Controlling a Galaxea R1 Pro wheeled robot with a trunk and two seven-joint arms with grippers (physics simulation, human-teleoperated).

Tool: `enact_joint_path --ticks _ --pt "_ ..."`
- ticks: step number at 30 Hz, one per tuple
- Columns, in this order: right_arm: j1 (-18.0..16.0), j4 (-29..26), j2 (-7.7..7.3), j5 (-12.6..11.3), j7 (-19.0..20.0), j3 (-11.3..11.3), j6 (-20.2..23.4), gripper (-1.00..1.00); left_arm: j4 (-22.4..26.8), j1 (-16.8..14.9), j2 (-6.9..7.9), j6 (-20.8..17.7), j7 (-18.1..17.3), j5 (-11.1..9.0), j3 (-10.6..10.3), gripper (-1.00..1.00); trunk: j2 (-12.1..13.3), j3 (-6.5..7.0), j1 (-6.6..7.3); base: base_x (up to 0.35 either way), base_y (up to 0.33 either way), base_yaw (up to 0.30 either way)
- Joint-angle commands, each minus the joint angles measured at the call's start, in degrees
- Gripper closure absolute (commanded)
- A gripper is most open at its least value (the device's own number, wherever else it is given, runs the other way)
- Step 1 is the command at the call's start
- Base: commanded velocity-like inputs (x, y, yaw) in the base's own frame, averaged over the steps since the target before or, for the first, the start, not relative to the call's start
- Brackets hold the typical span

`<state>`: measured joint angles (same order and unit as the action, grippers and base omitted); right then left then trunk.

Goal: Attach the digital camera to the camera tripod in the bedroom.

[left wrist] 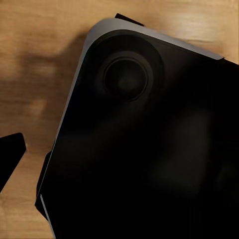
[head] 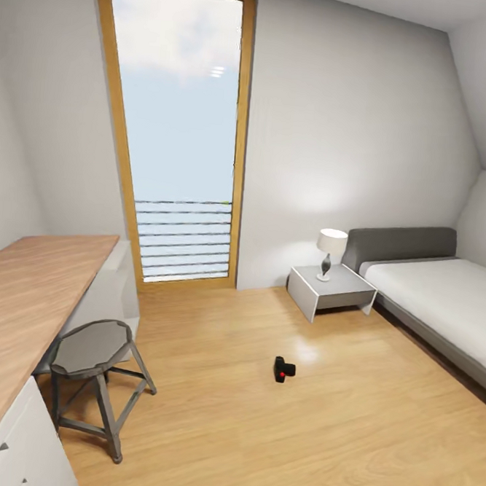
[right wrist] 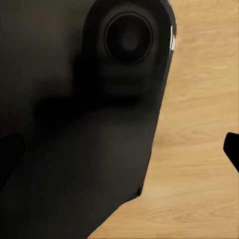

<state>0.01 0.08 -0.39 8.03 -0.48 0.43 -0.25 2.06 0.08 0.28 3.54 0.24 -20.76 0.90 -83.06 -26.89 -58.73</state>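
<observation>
both end effector states can't be told; digital camera (head: 284,370) sits on open floor (head: 257,434) (stool (head: 94,366) well apart).

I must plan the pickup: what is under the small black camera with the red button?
The small black camera lies directly on the light wood floor. Its underside is hidden.
</observation>
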Motion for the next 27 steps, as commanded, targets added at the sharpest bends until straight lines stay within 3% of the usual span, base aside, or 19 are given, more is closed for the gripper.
enact_joint_path --ticks 1,10,27 --pt "0.0 0.0 -0.02 0.5 0.0 0.0 0.0 -1.0 0.0 0.0 -0.01 0.1 0.0 -0.2 0.1 -1.0 0.0 -0.04 0.0 0.0 0.324 0.0" --pt "0.0 0.0 0.0 0.5 0.0 0.0 0.0 -1.0 0.0 0.0 -0.01 0.1 0.0 -0.2 0.1 -1.0 0.0 -0.04 0.0 0.0 0.215 0.0" --pt "0.0 0.0 0.04 0.5 0.0 0.0 -0.1 -1.0 0.0 0.0 -0.01 0.1 0.0 -0.2 0.1 -1.0 0.0 -0.04 0.0 0.051 0.021 0.0"
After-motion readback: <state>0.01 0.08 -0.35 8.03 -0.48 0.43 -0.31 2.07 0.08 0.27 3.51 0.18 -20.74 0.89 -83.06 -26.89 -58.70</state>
